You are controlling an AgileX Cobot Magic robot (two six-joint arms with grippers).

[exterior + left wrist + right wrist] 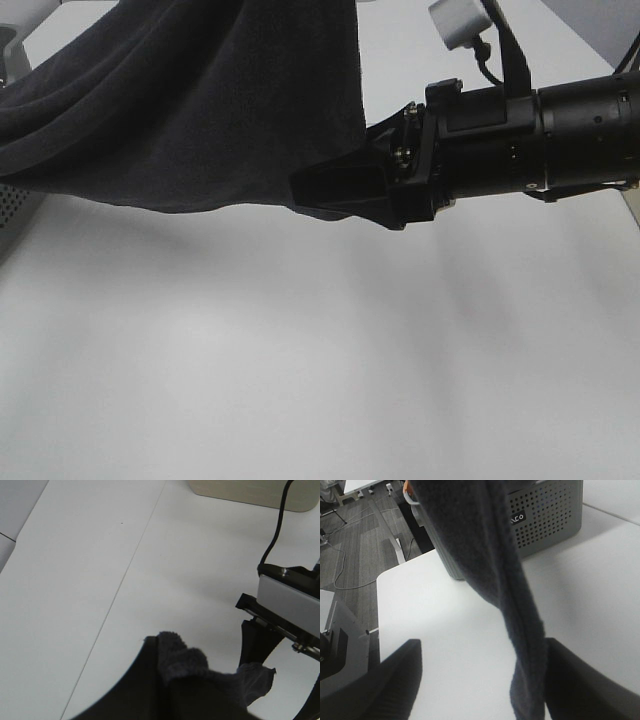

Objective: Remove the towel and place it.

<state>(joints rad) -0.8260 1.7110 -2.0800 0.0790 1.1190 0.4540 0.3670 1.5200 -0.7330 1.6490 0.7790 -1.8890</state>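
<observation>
My left gripper [172, 680] is clamped on a bunched fold of the towel [180, 110], which hangs above the white table [300, 380] at the far left. My right gripper [484, 647] stands wide apart at the towel's right edge, with a hanging strand of cloth between its fingers.

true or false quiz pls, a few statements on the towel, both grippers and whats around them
1. The towel lies flat on the table. False: it hangs in folds above it.
2. The left gripper is shut on the towel. True.
3. The right gripper has its fingers clamped on the towel. False: they stand open, with the towel hanging between them.
4. In the right wrist view, a perforated grey box shows beyond the towel. True.
</observation>
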